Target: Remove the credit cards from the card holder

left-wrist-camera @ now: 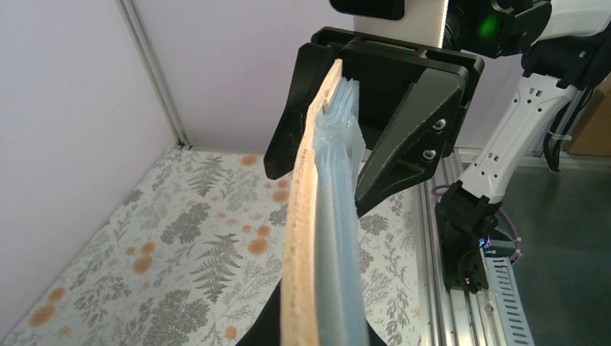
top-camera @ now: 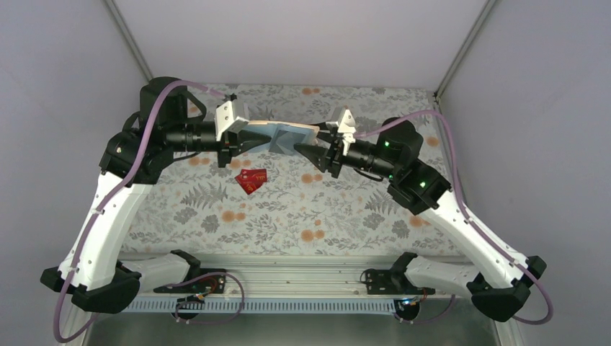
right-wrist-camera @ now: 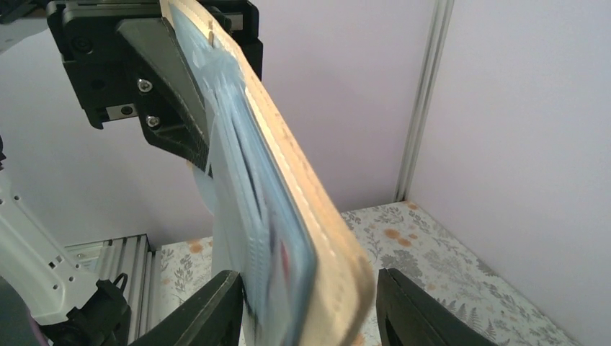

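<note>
The card holder [top-camera: 290, 137], tan outside and pale blue-grey inside, hangs in the air between my two grippers. My left gripper [top-camera: 265, 138] is shut on its left end; in the left wrist view the card holder [left-wrist-camera: 320, 238] shows edge-on, running out from my left gripper [left-wrist-camera: 317, 333]. My right gripper [right-wrist-camera: 310, 311] is open, its jaws straddling the other end of the card holder [right-wrist-camera: 288, 216] with a gap on the tan side. A red card edge [right-wrist-camera: 283, 254] shows inside a pocket. Two red credit cards [top-camera: 251, 179] lie overlapped on the table. The black card is out of view.
The floral table mat [top-camera: 302, 216] covers the work surface. Grey enclosure walls stand at the left, right and back. A metal rail [top-camera: 302, 281] with the arm bases runs along the near edge.
</note>
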Controlling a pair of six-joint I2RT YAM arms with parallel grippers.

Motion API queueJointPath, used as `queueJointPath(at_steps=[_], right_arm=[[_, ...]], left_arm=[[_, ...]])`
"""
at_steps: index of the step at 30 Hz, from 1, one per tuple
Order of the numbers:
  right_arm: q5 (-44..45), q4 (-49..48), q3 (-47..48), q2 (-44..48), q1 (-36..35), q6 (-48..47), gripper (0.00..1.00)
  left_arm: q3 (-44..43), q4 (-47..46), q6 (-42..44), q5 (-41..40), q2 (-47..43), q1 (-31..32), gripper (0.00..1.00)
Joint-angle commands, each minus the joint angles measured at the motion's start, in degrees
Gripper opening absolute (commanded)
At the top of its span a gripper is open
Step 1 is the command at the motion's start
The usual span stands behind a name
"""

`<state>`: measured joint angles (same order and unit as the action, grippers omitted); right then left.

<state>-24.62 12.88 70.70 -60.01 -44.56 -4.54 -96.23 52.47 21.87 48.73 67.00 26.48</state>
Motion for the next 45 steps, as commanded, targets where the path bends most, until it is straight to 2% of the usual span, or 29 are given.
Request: queueJointPath(at_steps=[1,3,6,8,12,15,18,23,29,33,38,40,45], right_arm=[[-1.0,-1.9,2.9,-1.6,0.3,-0.7,0.47],[-4.7,-1.9,3.3,-2.5,0.3,-1.4,0.45],[-15.6,-2.2,4.1,-3.7,0.3,-2.7,0.31],[-17.4,-2.3,4.7,-4.3,0.2,-1.9,0.23],[-15.5,-2.4,4.3,-3.8,0.3,-0.4,0.12],[-14.6,-1.5,4.8,-4.0,0.3,0.6,0.05],[-16.5,-1.1,5.3,-4.7,0.2,1.1,0.04],[-17.4,0.2,6.7,-5.6,0.2,1.5,0.04],[-18.8,0.3,7.3,-5.8,0.2,2.0,0.04],[-17.9,1.0,8.0,-6.2,0.2,2.1,0.04],[-18.0,0.8,8.1,-5.9,0.2,2.4,0.04],[-17.8,1.2,8.4,-5.6,0.2,2.0,0.04],[-14.3,3.6,5.8,-1.6,0.7,-0.9,0.37]], left_arm=[[-0.5,0.1,0.5,2.3,-0.9,0.2,0.02],[-0.1,0.0,0.3,2.2,-0.9,0.2,0.02],[0.8,-0.6,-0.5,1.7,-0.8,0.2,0.02],[1.1,-0.7,-0.5,1.5,-0.9,0.2,0.04],[0.9,-0.1,0.2,3.0,-0.9,0.2,0.17],[1.0,0.5,0.9,5.3,-0.9,0.2,0.34],[1.4,-0.3,-0.7,6.3,-0.5,0.1,0.44],[2.5,-2.1,-3.1,6.1,0.6,0.2,0.45],[4.2,-2.7,-3.6,5.6,1.0,0.2,0.4],[4.9,-2.7,-3.9,6.7,1.2,0.2,0.27],[5.0,-2.2,-3.3,7.6,1.2,0.2,0.03],[4.5,-1.8,-3.4,9.1,1.1,0.2,0.02],[0.9,-3.4,-7.5,10.5,0.8,-1.3,0.02]])
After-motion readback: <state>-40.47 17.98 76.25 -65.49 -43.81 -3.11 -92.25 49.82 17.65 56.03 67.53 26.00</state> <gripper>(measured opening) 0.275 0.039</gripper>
